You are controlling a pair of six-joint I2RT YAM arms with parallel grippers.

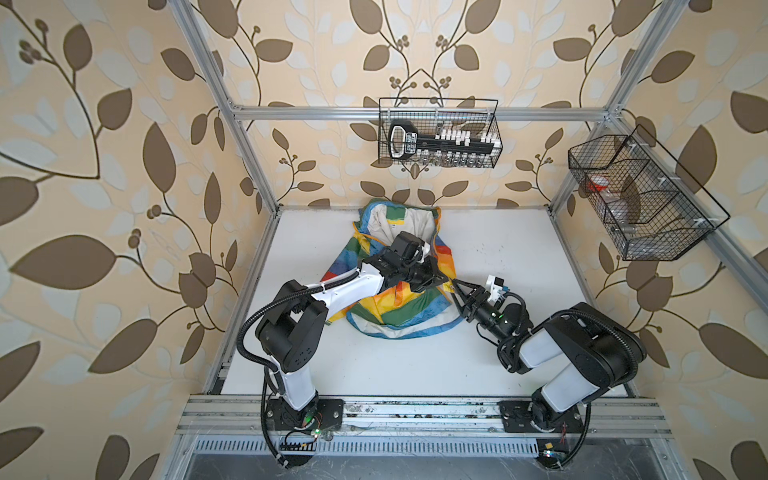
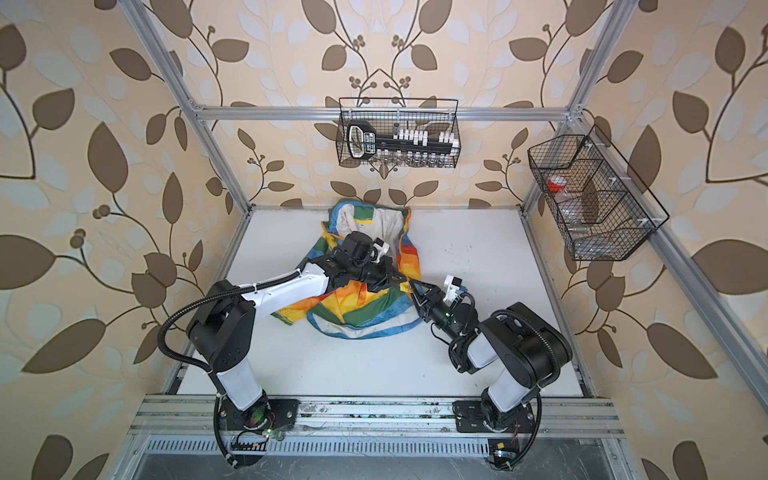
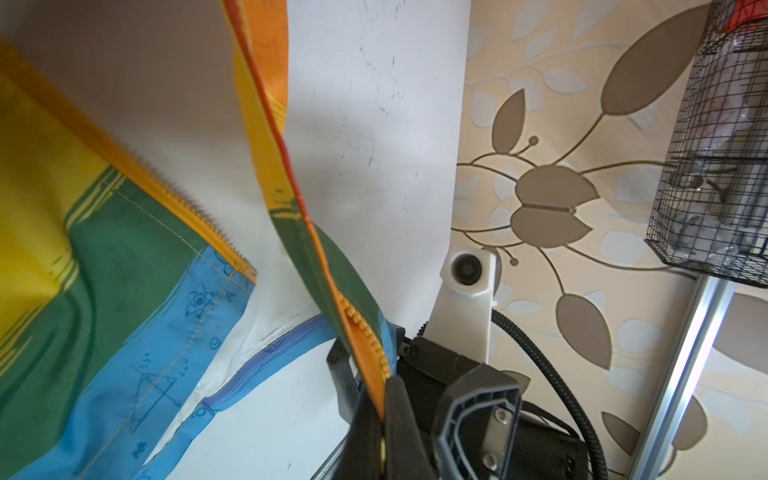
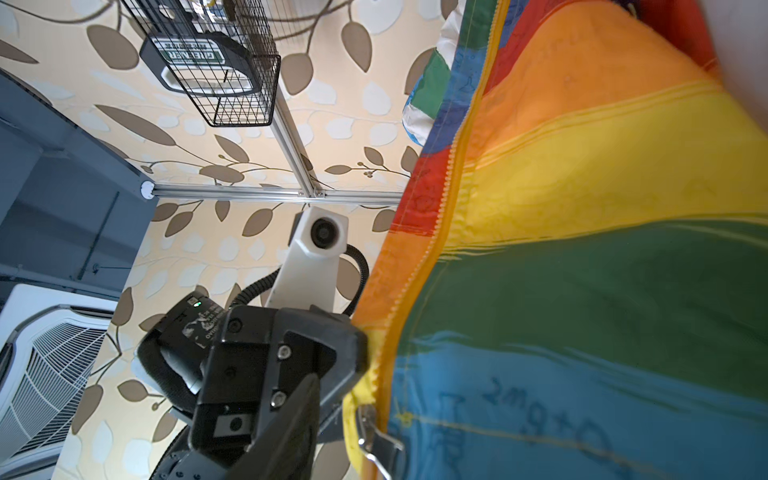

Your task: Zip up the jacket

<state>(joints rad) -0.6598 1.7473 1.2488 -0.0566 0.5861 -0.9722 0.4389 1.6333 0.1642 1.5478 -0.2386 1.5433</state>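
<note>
The rainbow-block jacket [image 1: 395,307] [image 2: 361,309] lies crumpled on the white table [image 1: 519,257], unzipped, with its off-white lining showing at the hood. My left gripper [image 1: 444,280] [image 2: 404,279] [image 3: 384,382] is shut on the orange zipper tape [image 3: 365,336] at the jacket's right front edge. My right gripper [image 1: 454,284] [image 2: 411,284] [image 4: 353,419] meets it tip to tip, its jaws apart on either side of that same edge. Only one of its fingers [image 4: 291,428] shows, with a gap to the tape. A metal zipper pull [image 4: 374,440] hangs there. The other zipper half [image 3: 187,208] lies apart.
A wire basket [image 1: 438,133] with a black tool hangs on the back rail. Another wire basket [image 1: 640,199] hangs on the right frame. Aluminium posts [image 1: 249,158] stand at the table's corners, and both arm bases sit on the front rail [image 1: 415,409].
</note>
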